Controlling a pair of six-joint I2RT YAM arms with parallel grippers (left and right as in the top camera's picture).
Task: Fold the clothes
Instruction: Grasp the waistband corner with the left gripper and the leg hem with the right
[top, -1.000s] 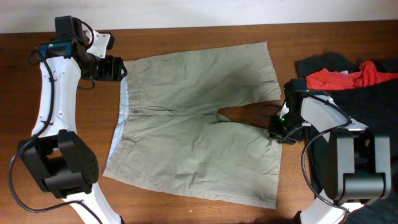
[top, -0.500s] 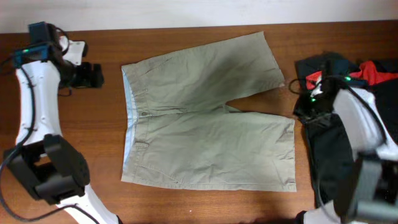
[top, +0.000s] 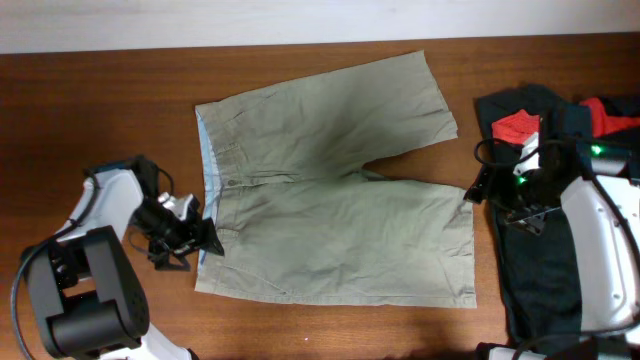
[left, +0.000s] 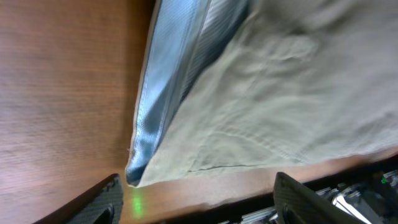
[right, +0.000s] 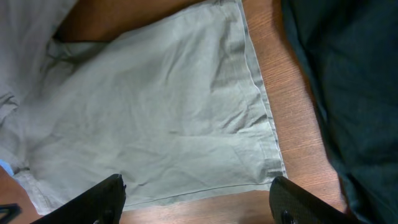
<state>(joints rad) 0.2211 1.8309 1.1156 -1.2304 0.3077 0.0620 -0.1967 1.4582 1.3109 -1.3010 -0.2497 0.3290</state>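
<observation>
- Closing on the waistband corner looks like the step in hand. The left gripper (left: 198, 186) has its fingers spread wide w/ nothing btwn them, and the corner of the clothes (left: 280, 93) lies just ahead, nearer its left-hand finger.
- To do it well, centre that corner btwn the fingers first. Then go low enough to pinch the khaki layer and the pale blue lining (left: 168, 68) together. Catch the top layer only and the fold prob. goes skew.
- The right gripper (right: 196, 190) is also spread and empty. The leg hem runs just ahead, its corner toward the right-hand finger.
- It should take the hem edge only. A strip of bare table (right: 273, 56) lies beyond the hem, then the black garment (right: 348, 74), near but apart, so approach from the khaki side to avoid a snag.
- Both ends should prob. be pinched before any lift, so the cloth rises level.
- Wrist views only: finger gaps and the stitched hem. From overhead I can't tell how the jaws stand.
- Overhead only: the whole garment lies flat btwn the two grippers, w/ the far leg angled away. A red garment (top: 515, 125) sits on the black pile beyond the right gripper.
</observation>
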